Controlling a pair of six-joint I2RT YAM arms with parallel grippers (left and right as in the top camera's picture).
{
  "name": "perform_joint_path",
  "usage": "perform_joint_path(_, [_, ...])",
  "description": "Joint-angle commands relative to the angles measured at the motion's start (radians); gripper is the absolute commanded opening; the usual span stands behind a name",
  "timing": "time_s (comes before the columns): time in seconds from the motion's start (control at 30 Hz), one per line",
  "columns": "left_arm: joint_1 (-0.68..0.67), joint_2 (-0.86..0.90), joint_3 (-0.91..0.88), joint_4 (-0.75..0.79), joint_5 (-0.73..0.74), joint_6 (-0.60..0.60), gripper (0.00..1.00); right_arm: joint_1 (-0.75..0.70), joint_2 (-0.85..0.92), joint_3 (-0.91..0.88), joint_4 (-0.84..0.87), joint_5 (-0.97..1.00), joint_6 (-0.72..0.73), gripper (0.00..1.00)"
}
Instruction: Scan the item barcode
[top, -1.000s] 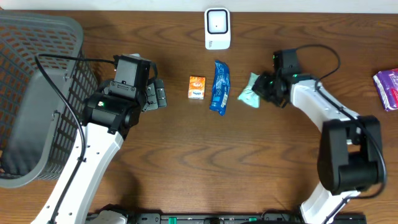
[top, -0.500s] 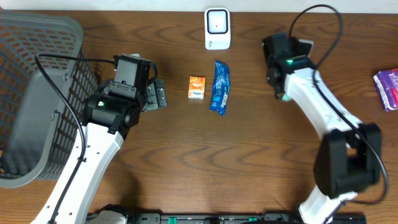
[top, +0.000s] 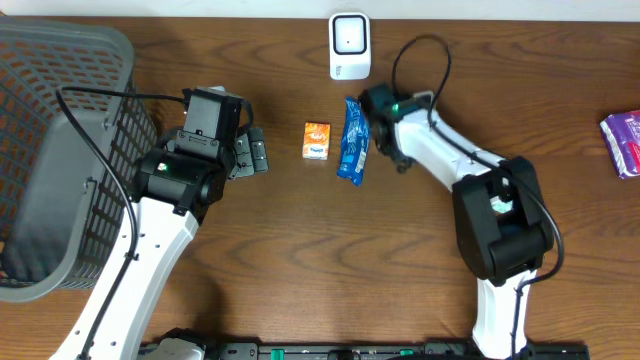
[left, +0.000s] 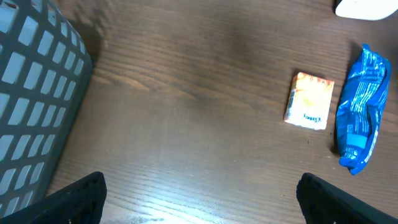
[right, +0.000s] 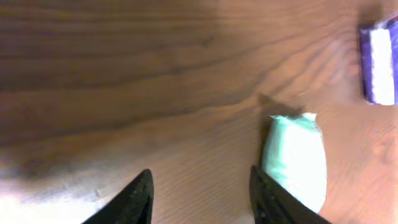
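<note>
My right gripper (right: 200, 173) is hanging part open, empty, a green packet (right: 295, 162) lying just beside it (purple pack (right: 376, 62) beyond). My left gripper (left: 200, 183) is gaping wide, gripping nothing.

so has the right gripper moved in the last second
Yes, leftward: the right gripper was well right of the scanner, now close beside the blue packet.

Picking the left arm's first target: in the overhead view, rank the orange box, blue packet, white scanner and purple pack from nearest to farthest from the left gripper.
From the left gripper:
1. orange box, just beside it toward the table's centre.
2. blue packet, right past the box.
3. white scanner, at the far edge, centre.
4. purple pack, at the opposite table edge.
</note>
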Motion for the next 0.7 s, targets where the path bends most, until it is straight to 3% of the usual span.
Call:
perform_joint_path(0.0, [0.002,0.002,0.005,-0.003,-0.006,0.02,0.98,-0.057,-0.045,0.18,-0.13,0.004,0.027,0.47])
perform_joint_path(0.17, [0.002,0.002,0.005,-0.003,-0.006,0.02,0.98,-0.128,-0.044,0.234,-0.268,-0.051,-0.024,0.49])
perform_joint_path(0.33, [0.002,0.002,0.005,-0.003,-0.006,0.02,0.98,-0.177,-0.038,0.137,-0.294,-0.066,0.037,0.51])
perform_joint_path(0.4, [0.002,0.002,0.005,-0.003,-0.006,0.02,0.98,-0.207,-0.038,0.05,-0.258,-0.053,0.051,0.56])
perform_joint_path(0.67, [0.002,0.002,0.005,-0.003,-0.006,0.02,0.98,-0.284,-0.038,-0.164,-0.071,-0.073,0.05,0.57])
